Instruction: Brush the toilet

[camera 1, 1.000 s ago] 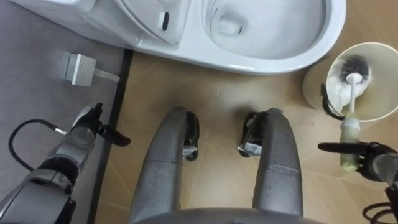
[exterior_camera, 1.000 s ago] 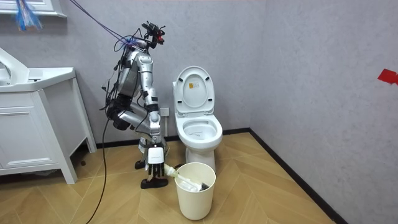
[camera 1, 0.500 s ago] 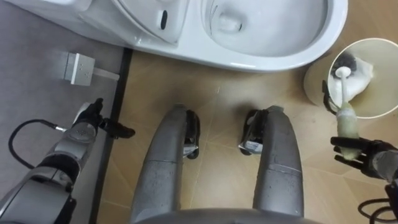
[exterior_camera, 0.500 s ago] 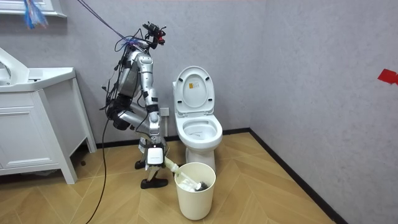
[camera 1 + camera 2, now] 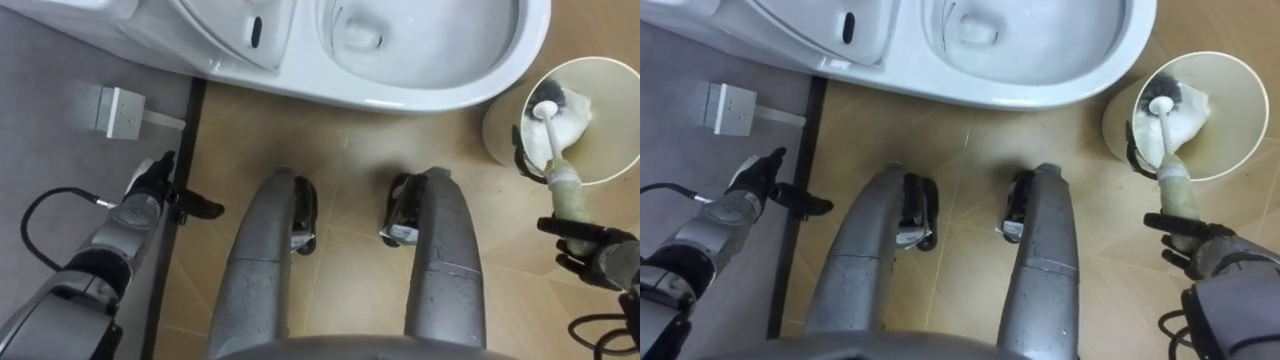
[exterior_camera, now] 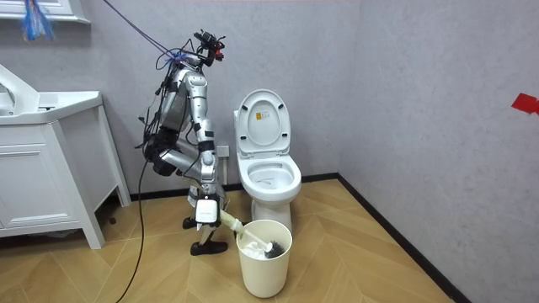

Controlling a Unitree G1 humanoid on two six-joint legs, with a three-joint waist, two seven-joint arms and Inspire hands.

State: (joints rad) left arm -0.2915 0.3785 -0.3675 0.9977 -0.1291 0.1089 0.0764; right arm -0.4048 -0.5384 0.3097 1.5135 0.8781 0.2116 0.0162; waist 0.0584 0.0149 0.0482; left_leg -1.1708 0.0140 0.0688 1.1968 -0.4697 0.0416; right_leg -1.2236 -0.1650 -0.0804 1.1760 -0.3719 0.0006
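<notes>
The toilet brush lies with its long axis running from the robot's right hand forward and a little to the left, head end pointing away from the robot and down into the bin. The right hand's fingers are curled round the thick, pale green grip at the near end. Beyond the grip a thin white stem leads to a small rounded white tip, with dark bristles beside it over something white and crumpled inside the bin. In the room view the brush slants down from the hand into the bin's mouth.

The bin is a round, cream, smooth-walled tub standing on the wooden herringbone floor, just to the right of the toilet. The toilet is glossy white ceramic with an oval bowl, and its lid is raised against the grey wall.

The left hand hangs low on the left by the dark skirting board, fingers loosely extended and holding nothing. A small white box is fixed to the wall above it.
</notes>
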